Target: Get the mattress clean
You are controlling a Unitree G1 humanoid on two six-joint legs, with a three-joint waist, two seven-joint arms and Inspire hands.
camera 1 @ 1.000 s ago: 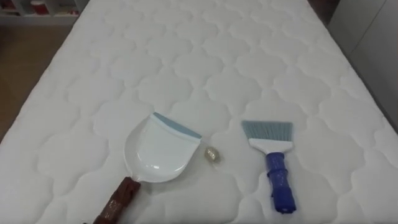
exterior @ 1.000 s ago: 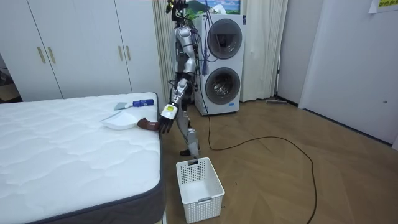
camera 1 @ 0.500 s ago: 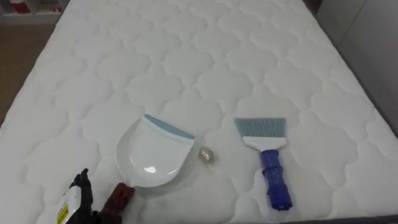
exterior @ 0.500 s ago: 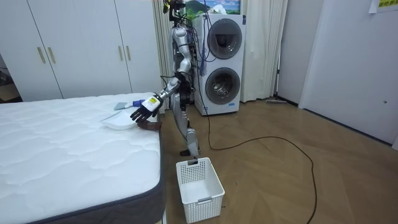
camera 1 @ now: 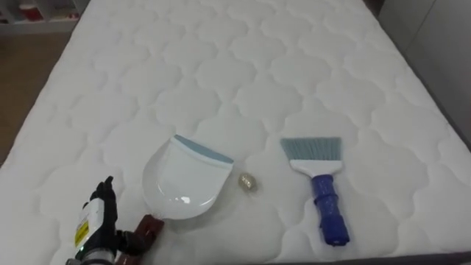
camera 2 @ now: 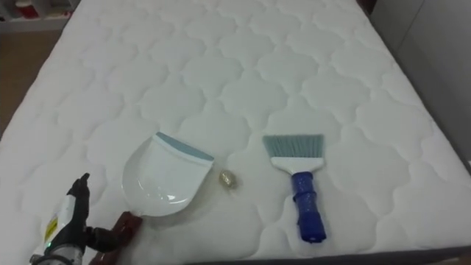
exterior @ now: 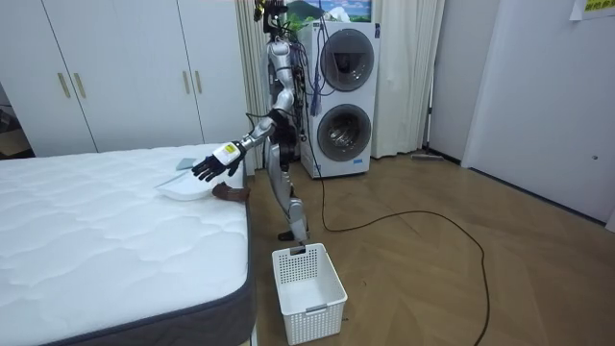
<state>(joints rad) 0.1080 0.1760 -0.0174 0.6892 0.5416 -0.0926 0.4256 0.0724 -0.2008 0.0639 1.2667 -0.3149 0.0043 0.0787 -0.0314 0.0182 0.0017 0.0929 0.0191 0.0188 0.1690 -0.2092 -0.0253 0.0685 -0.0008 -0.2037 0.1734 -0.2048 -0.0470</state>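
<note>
On the white quilted mattress (camera 1: 243, 73) lies a white dustpan (camera 1: 184, 177) with a pale blue lip and a brown handle (camera 1: 147, 230) that points toward me. To its right, a small crumpled scrap (camera 1: 248, 181) sits just off the lip. Farther right lies a brush (camera 1: 321, 184) with grey-blue bristles and a blue handle. My left hand (camera 1: 94, 221) is open, fingers straight, just left of the brown handle and holding nothing. In the room view the left hand (exterior: 213, 165) hovers over the dustpan (exterior: 183, 189) at the bed's far right corner.
I stand at the bed's end, beside its corner. A white slatted basket (exterior: 307, 291) sits on the wooden floor by the bed. Stacked washing machines (exterior: 341, 96) stand behind me, and white wardrobes (exterior: 115, 67) line the wall beyond the bed.
My left arm has swung up from my side and out over the bed, so the hand now hovers by the dustpan's handle. The dustpan, scrap and brush have not moved.
</note>
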